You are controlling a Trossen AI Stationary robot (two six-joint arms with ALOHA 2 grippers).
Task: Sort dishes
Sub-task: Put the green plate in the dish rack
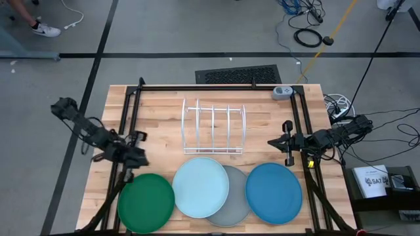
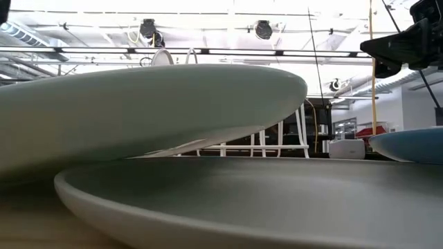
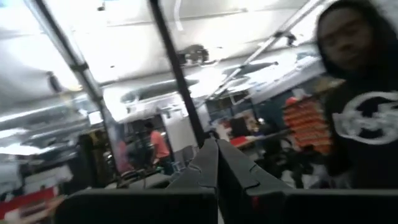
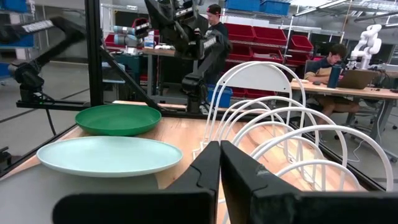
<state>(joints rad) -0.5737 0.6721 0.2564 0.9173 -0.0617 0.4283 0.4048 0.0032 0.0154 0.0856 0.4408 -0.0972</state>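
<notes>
Four round plates lie in a row near the table's near edge in the high view: dark green, pale light blue, grey, medium blue. The pale blue plate overlaps the grey plate and rests tilted on its rim. My left gripper is shut and hovers just beyond the green plate, at the table's left. My right gripper is shut and hovers beyond the medium blue plate, to the right of the rack. The right wrist view shows the green plate and the pale blue plate.
A white wire rack stands at the table's middle, behind the plates. A black frame runs around the table. A small grey device sits at the far right corner. People are in the room beyond.
</notes>
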